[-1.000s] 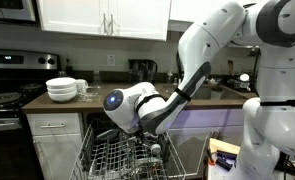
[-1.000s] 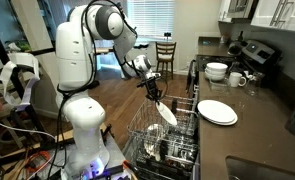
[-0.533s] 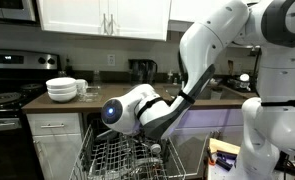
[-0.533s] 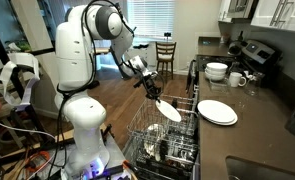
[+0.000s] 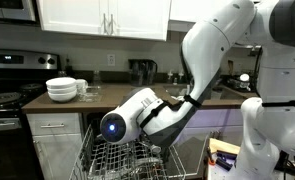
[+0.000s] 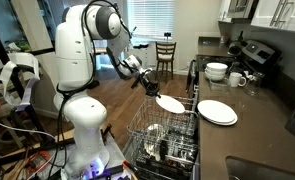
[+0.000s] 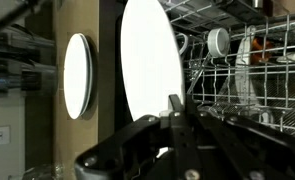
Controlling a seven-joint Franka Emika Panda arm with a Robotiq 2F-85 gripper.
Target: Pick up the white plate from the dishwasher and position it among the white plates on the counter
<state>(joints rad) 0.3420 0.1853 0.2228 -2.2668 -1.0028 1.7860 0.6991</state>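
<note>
White plate (image 6: 170, 103) is pinched at its rim in your gripper (image 6: 153, 94), tilted above the dishwasher (image 6: 144, 127), short of the counter (image 6: 257, 132).

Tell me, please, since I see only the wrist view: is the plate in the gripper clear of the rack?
Observer: Yes. In an exterior view the plate hangs above the rack, held at its edge by the gripper.
Operator: Thank you. What stands beyond the counter plate?
Observer: A stack of bowls, farther along the counter.
</note>
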